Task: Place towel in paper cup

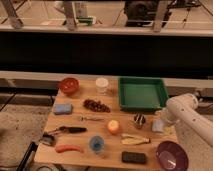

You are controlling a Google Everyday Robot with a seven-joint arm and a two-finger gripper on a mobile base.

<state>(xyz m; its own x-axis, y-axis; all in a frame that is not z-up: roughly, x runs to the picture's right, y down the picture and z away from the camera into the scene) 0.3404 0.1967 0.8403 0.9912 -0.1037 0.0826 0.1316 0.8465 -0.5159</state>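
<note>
The paper cup (102, 85) is a short whitish cup standing at the back of the wooden table, between the red bowl and the green tray. The towel (157, 126) is a small pale grey-blue square lying near the table's right edge, in front of the tray. My white arm (186, 109) reaches in from the right. Its gripper (161, 119) is right over the towel, at or just above it. The arm end partly hides the towel's far side.
A red bowl (69, 85), blue pad (62, 108), grapes (96, 105) and green tray (142, 93) lie across the back and middle. An orange (114, 127), small metal cup (139, 120), banana (135, 140), blue cup (96, 145) and purple bowl (171, 156) lie nearer.
</note>
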